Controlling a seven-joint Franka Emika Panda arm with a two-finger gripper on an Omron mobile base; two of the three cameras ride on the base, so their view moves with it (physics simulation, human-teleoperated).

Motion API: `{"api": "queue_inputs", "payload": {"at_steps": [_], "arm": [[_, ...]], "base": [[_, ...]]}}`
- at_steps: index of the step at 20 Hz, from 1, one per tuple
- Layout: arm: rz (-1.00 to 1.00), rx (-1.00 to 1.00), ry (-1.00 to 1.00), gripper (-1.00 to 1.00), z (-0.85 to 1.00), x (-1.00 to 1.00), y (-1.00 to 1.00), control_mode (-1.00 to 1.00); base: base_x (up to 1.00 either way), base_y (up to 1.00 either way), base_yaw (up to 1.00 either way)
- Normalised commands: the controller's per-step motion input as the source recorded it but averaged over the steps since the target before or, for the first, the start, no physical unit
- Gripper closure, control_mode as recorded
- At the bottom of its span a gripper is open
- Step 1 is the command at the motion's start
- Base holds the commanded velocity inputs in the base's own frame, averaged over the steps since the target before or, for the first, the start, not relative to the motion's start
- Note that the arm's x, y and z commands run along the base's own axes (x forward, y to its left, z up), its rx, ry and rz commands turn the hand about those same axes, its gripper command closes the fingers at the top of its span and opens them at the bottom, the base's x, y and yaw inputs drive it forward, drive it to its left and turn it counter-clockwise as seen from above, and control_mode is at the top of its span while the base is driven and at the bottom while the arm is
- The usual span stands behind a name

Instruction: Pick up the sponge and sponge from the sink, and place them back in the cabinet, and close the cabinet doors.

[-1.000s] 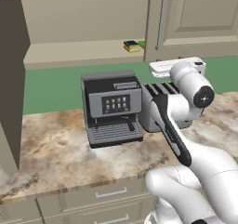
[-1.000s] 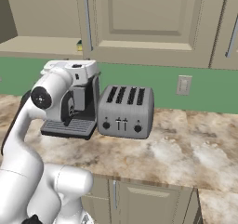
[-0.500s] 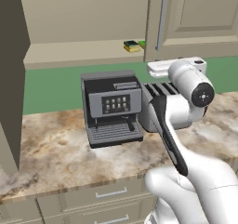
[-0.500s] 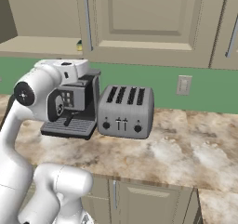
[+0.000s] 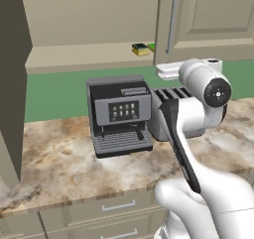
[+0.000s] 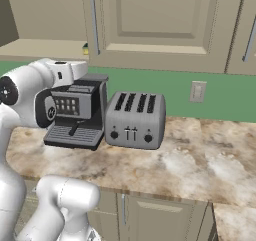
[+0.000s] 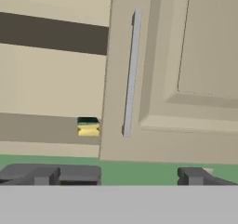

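Gripper [image 7: 118,175] released and empty, facing the cabinet door [image 7: 186,79]; both sponges [image 5: 144,48] lie on the shelf [image 5: 79,54] at its nine o'clock.

A beige cabinet shelf [image 5: 89,54] holds two small sponges [image 5: 140,49]. Below, a marbled countertop [image 6: 200,160] carries a coffee machine [image 5: 119,114] beside a toaster [image 6: 136,120].

Hidden and cut-off parts

The bright green sponge [image 5: 151,47] is mostly hidden by the cabinet door [image 5: 163,29]; the toaster [image 5: 171,96] is largely covered by the arm; the door's top is cut off.
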Motion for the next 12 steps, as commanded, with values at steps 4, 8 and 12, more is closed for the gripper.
{"api": "queue_inputs", "payload": {"at_steps": [4, 8, 12], "arm": [[-0.01, 0.0, 0.0, -1.0, 0.0, -0.32, 0.06, -1.0], [0.0, 0.0, 0.0, -1.0, 0.0, -0.29, 0.07, -1.0], [0.0, 0.0, 0.0, -1.0, 0.0, -0.25, 0.03, -1.0]], "base": [[0.0, 0.0, 0.0], [0.0, 0.0, 0.0], [0.0, 0.0, 0.0]]}}
